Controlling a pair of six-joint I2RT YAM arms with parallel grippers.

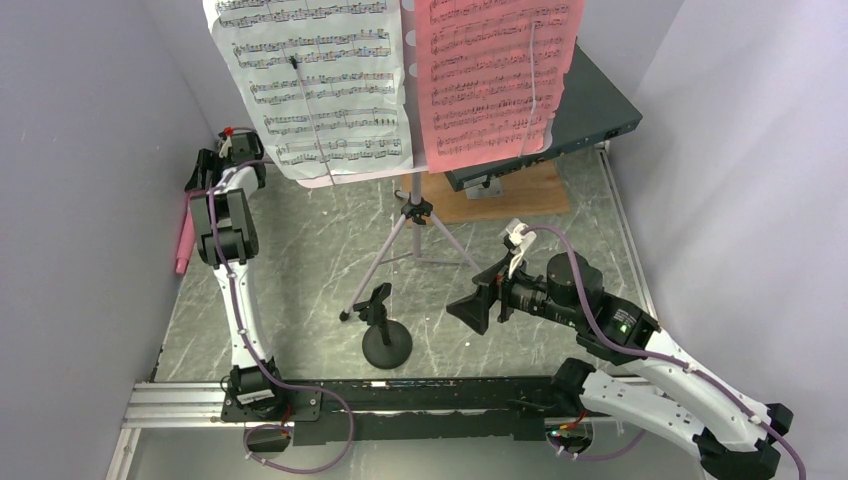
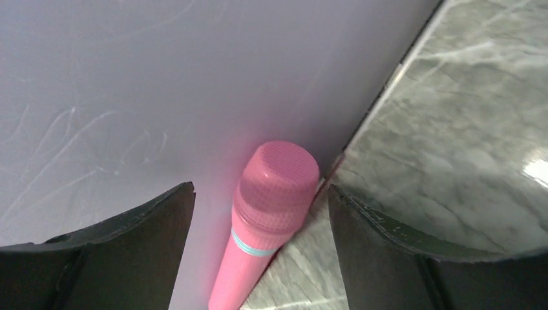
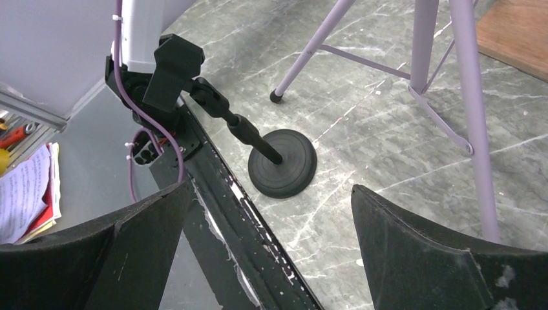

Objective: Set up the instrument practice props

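The left end effector (image 2: 260, 190) is spread wide, one finger on either side of the pink microphone (image 2: 274, 177). The microphone leans on the wall at the counter's (image 2: 465, 129) edge, its head level with the fingertips, not yet gripped. The step in hand looks like the microphone pickup, and the next move calls for closing squarely on its body. The right end effector (image 3: 270, 188), also spread and empty, faces the small black mic stand (image 3: 282, 163) just ahead. Farther beyond it, the silver tripod (image 1: 415, 225) already carries the white and pink music sheets (image 1: 310, 80).
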